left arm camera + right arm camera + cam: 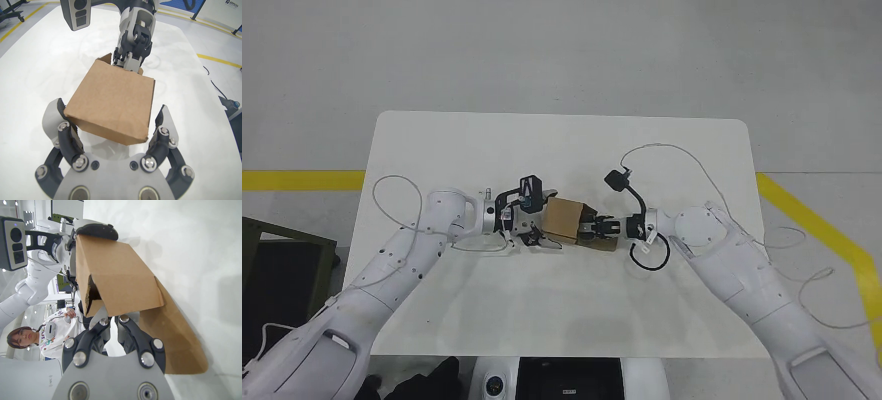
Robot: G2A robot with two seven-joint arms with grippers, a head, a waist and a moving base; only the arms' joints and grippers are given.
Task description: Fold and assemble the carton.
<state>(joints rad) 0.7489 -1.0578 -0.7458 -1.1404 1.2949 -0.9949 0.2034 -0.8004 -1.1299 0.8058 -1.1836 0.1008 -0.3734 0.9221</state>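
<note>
Count: 1 carton [564, 219], 2 grippers, 1 table [542, 140], at least 3 loose cables.

Carton position: over the middle of the table, bridged between the two grippers. The end nearest the left gripper [111, 106] is raised, with a shadow on the table beneath it.

Left gripper: fingers spread wide and straddling one end of the carton. One finger pad [59, 106] touches a carton corner; the opposite finger stands just clear of the carton's edge. No clamp.

Right gripper [128, 64]: at the opposite end of the carton, fingers drawn close together and pinched on the carton wall. Its fingertips are hidden behind the cardboard in the right wrist view.

Around the carton: a white cable [682, 150] curves over the table beyond the carton, on the right arm's side. A black cable [652, 262] loops beside the right wrist, just past the carton's right end.

Material and shape: plain brown corrugated cardboard, matte, box-shaped with creased edges. One loose flap [170, 332] with a rounded corner trails from the carton's right end. A dark gap [92, 291] is open at one corner seam. The table is white, smooth, with rounded corners.
</note>
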